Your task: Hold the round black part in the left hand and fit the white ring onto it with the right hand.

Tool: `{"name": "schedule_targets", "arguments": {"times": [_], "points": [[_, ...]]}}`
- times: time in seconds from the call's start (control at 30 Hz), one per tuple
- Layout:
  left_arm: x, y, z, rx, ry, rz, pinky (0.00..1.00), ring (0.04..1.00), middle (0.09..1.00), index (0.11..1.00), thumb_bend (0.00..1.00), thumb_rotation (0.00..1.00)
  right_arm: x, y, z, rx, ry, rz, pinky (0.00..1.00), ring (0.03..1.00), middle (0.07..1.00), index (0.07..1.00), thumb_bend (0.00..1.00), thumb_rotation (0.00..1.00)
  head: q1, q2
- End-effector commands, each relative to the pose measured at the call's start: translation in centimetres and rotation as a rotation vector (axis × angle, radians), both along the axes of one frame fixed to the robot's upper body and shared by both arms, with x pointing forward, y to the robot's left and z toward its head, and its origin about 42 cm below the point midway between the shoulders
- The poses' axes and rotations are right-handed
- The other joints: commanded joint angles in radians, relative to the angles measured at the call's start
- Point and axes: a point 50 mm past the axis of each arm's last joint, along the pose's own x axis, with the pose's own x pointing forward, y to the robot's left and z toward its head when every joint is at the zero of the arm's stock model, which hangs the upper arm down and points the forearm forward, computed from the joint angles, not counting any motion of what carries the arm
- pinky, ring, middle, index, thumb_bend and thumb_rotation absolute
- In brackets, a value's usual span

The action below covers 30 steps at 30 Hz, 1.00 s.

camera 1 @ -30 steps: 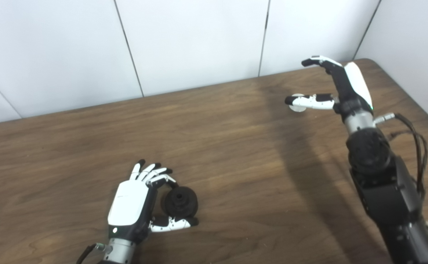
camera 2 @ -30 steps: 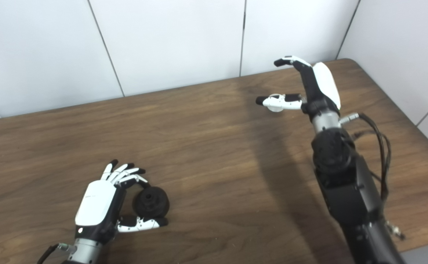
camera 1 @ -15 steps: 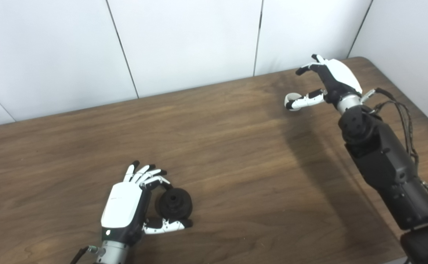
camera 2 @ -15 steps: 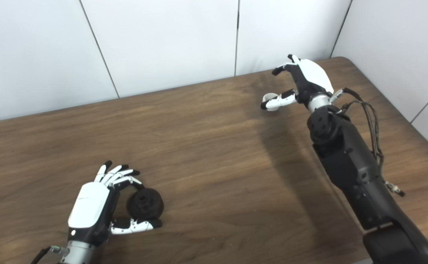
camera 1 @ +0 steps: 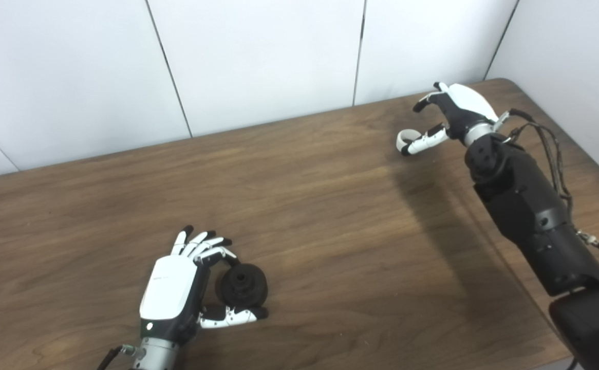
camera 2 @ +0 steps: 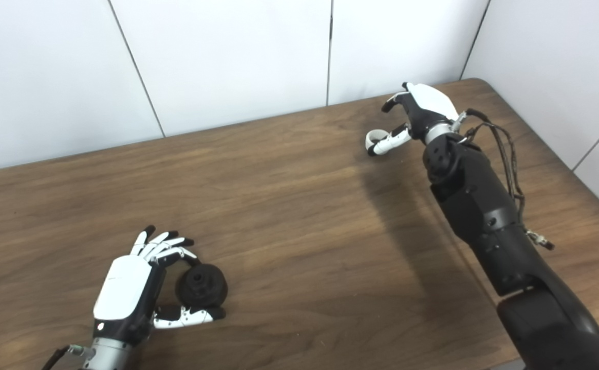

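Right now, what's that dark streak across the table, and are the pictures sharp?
In both eye views the streak is the right arm's shadow on the table, running toward the near edge. Left eye view: the black part looks reasonably sharp, its central hole visible. Right eye view: no glare on the wood.

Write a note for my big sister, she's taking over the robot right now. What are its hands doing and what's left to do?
Left robot hand: low at the near left of the table, fingers and thumb curled around the round black part, which looks to be resting on the wood. Whether the grip is firm is unclear.
Right robot hand: reached to the far right corner, open, thumb right at the white ring, which is not yet gripped.
Done: black part reached, ring reached.
Left: close on the ring, bring it over to the black part, fit it on.
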Motion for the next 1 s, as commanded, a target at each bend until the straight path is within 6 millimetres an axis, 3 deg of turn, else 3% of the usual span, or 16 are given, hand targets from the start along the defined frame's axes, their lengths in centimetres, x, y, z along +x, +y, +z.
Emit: {"name": "schedule_targets", "arguments": {"times": [0.0,0.43,0.97], "points": [[-0.3,0.9,-0.8,0.023,0.018,0.002,1.00,0.877,0.777,0.485,0.52,0.05,1.3,0.1,3.1,-0.027,-0.072,-0.003,1.00,1.000,1.000,0.728,0.88,0.26,-0.001,0.001],[-0.3,0.9,-0.9,0.025,0.030,0.002,1.00,0.877,0.778,0.485,0.52,0.05,2.5,-0.3,2.8,-0.025,-0.033,-0.026,1.00,1.000,0.987,0.713,0.87,0.28,-0.003,-0.002],[-0.1,0.8,-0.8,0.031,0.026,-0.002,1.00,0.877,0.778,0.485,0.52,0.05,2.5,-0.5,2.7,-0.023,-0.027,-0.029,1.00,1.000,0.959,0.658,0.84,0.27,-0.003,-0.006]]}}
